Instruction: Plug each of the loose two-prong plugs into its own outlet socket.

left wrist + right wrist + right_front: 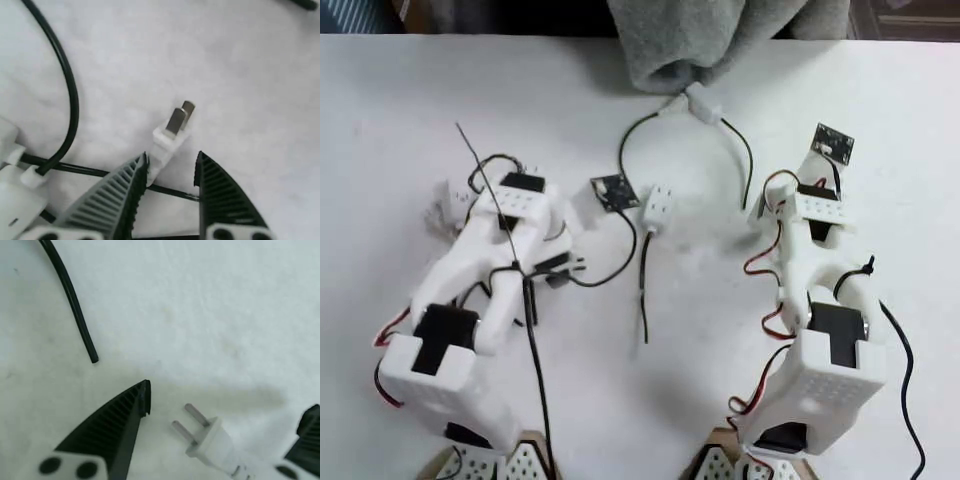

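Note:
My left gripper (170, 160) stands open low over the table, with a white two-prong plug (171, 135) between its grey fingers. The plug touches one finger (125, 185) and stands apart from the other, prongs pointing away. In the high view this gripper (563, 268) sits left of the centre. My right gripper (227, 405) is open wide, with a second white plug (212, 440) lying flat on the table between its fingers, touching neither. One white outlet socket (658, 207) lies at the centre on a black cable. Another socket (703, 103) lies farther back.
A grey cloth (720, 40) hangs over the table's far edge. Black cables (67, 90) loop beside the left plug. A cut cable end (93, 359) lies near the right gripper. A small white part (450, 205) sits at the far left.

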Robot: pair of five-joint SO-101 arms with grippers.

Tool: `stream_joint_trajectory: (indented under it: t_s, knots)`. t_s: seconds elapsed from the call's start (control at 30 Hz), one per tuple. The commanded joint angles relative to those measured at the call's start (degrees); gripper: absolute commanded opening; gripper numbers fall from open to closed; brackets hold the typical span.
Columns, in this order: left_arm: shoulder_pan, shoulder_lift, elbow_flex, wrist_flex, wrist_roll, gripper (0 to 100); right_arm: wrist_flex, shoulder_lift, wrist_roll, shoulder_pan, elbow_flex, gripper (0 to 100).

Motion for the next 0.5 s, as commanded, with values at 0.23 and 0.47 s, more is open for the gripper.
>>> stream_joint_trajectory:
  t_s: [0.23,0.47]
  knots:
    - [2.42,-0.4,1.32,2.02,-0.44,14,-0.75,-2.51,0.53,-0.13,-0.26,44.3]
    - [3.65,-0.4,1.76,2.02,-0.44,4,-0.75,-2.51,0.53,-0.13,-0.26,44.3]
